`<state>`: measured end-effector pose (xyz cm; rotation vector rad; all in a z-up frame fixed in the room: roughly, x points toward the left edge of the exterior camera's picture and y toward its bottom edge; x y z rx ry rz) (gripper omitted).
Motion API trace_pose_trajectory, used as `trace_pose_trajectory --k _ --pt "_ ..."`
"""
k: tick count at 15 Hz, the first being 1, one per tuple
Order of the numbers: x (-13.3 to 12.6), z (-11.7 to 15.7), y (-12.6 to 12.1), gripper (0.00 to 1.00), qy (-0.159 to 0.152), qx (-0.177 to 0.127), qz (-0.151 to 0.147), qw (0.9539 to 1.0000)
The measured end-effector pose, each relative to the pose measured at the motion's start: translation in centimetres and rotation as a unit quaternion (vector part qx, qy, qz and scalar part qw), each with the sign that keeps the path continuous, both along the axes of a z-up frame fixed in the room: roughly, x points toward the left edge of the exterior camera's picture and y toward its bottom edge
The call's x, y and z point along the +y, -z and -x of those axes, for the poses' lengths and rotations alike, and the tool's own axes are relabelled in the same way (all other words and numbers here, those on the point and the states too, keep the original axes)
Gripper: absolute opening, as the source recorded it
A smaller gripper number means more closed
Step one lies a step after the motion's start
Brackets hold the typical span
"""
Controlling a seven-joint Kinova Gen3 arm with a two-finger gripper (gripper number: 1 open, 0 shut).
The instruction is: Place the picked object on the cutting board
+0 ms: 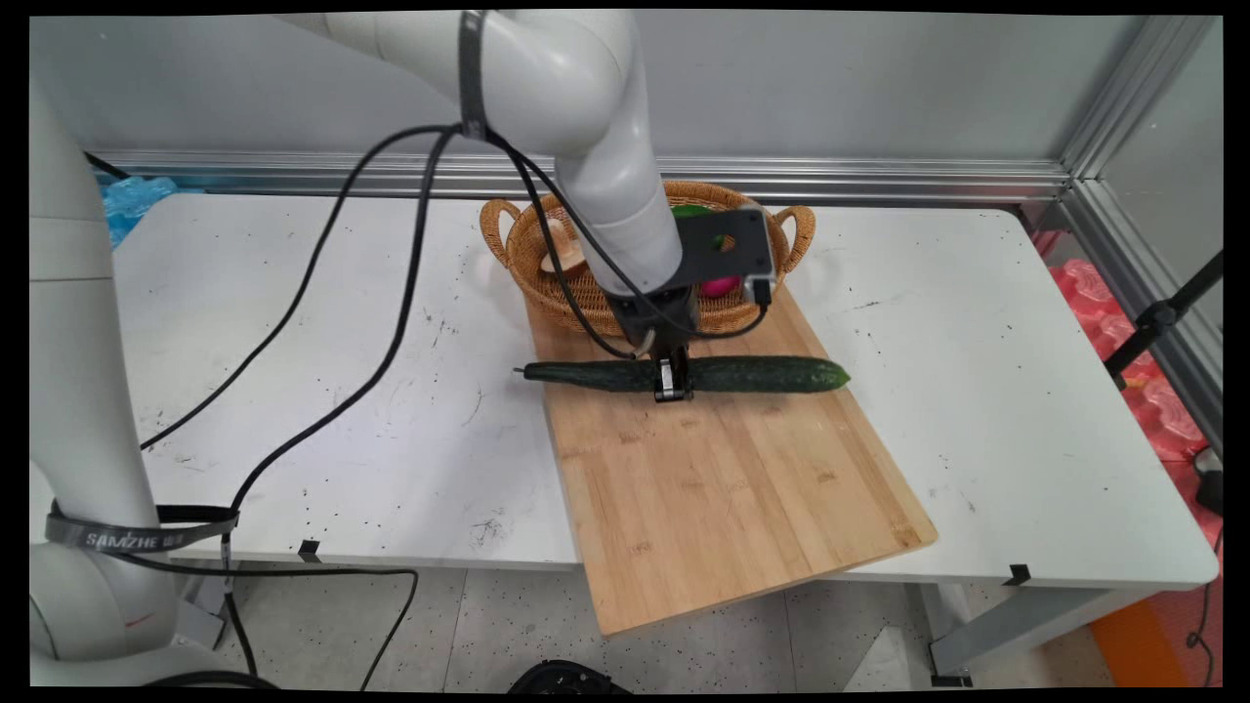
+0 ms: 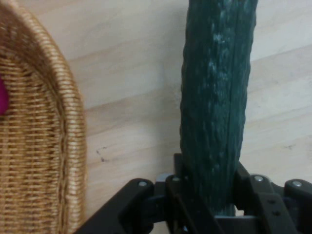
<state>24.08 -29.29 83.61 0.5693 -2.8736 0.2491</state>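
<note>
Hand (image 1: 671,383) clenched round one cucumber (image 1: 762,374) (lying on one board (image 1: 723,488)); one basket (image 1: 547,283) behind

Even, bright overhead light casts soft shadows on the white table (image 1: 977,410); the hand view looks slightly soft.

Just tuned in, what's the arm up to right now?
The black gripper is down over the middle of a long dark green cucumber, its fingers closed on either side of it. The cucumber lies crosswise on the far part of a wooden cutting board on the white table. Just behind it a woven basket sits at the board's far end, with a pink item and other items partly hidden by the arm.
</note>
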Motion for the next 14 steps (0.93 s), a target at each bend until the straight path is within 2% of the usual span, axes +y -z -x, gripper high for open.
trace_pose_trajectory --k 6,7,14 --pt "-0.5 0.2 2.2 0.0 0.014 -0.014 -0.008 0.9998" --pt "-0.6 0.2 2.4 1.0 0.016 -0.016 -0.008 0.9997" --pt "-0.6 -0.2 1.9 1.0 0.036 -0.01 -0.009 0.9993"
